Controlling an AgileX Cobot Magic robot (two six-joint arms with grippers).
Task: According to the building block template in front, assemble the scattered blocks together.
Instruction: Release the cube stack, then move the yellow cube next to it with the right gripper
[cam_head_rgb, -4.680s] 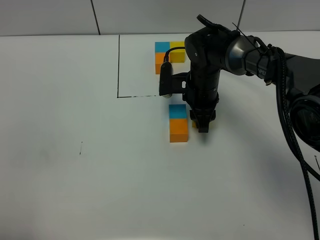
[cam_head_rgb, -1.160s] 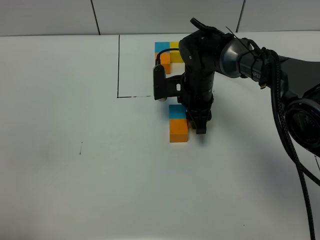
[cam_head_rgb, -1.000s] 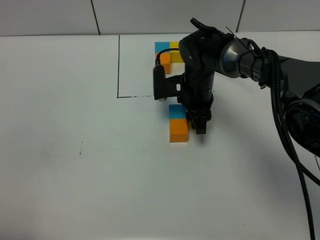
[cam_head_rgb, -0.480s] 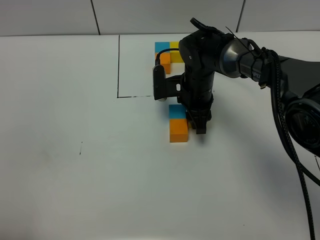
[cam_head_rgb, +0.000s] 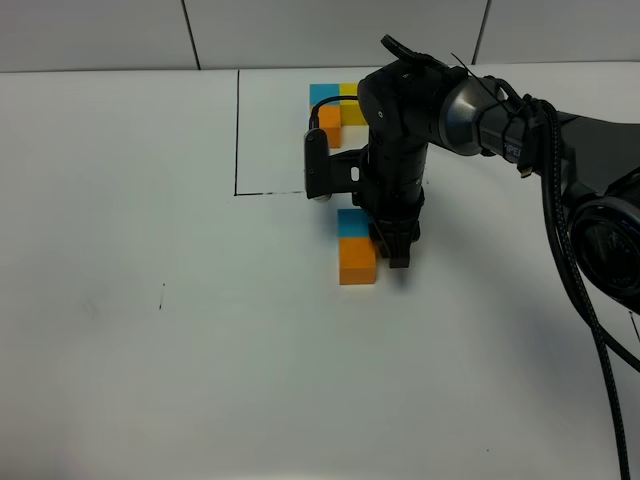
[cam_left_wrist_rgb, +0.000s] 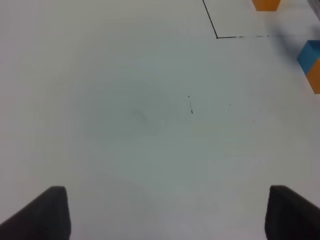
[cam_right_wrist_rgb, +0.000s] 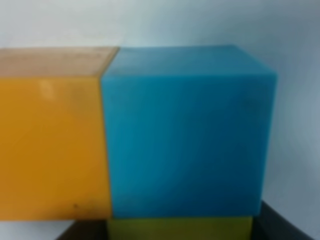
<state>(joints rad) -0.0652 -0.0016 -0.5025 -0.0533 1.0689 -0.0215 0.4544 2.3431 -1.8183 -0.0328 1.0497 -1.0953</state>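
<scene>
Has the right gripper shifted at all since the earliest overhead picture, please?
Yes. The right gripper has moved left, closing against the blue block and orange block pair, which stayed put just below the drawn black frame.

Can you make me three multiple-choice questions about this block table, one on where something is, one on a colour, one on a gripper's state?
1. Where does the blue block of the scattered blocks sit relative to the orange block?
A. Touching it, on the side toward the building block template
B. Stacked on top of it
C. Far off at the table's left edge

2. What colour is the block pressed against the blue one in the right wrist view, at the gripper's end?
A. Red
B. Yellow
C. Green

3. How is the left gripper?
A. Shut on a block
B. Open, holding nothing
C. Shut on nothing

Answers: 1 A, the two cubes share a face, blue nearer the framed trio. 2 B, a yellow block edge shows against the blue face. 3 B, its fingertips stand wide apart over the bare table.
</scene>
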